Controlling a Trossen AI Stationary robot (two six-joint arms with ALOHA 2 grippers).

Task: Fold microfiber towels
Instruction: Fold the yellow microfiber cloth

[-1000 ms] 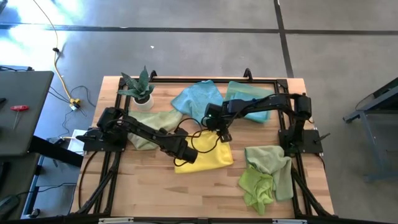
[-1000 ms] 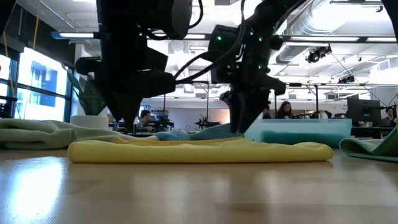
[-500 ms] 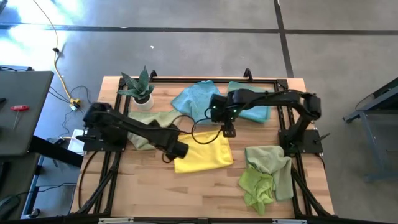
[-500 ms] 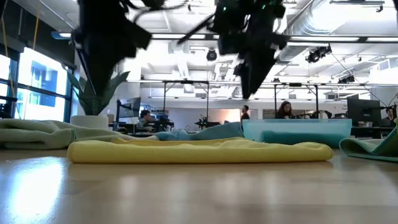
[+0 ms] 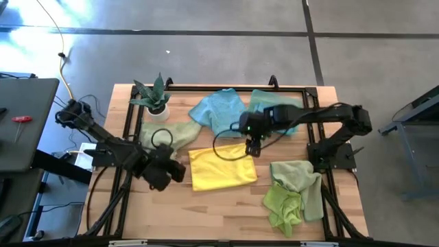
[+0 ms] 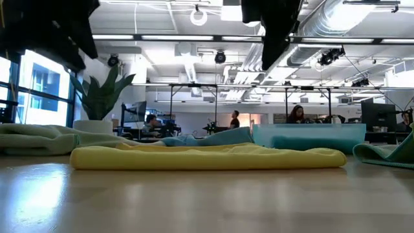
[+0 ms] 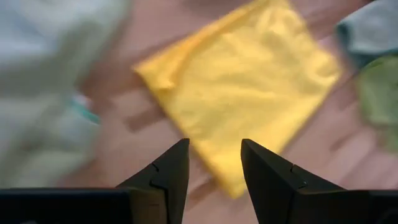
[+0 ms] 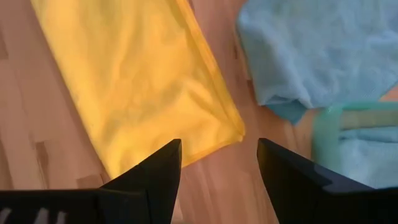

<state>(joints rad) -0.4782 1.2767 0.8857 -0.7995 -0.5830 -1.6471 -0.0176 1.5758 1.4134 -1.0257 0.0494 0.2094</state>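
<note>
Both grippers released, empty: left gripper beside yellow towel, right gripper above its corner.

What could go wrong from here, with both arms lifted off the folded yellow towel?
1. The yellow towel lies folded but unpressed, its edges uneven in the low view; it may spring open.
2. The right gripper hangs over the towel's far corner with open fingers; a low pass could snag that corner.
3. The left gripper sits beside the sage towel; reaching back could drag it into the fold.
</note>
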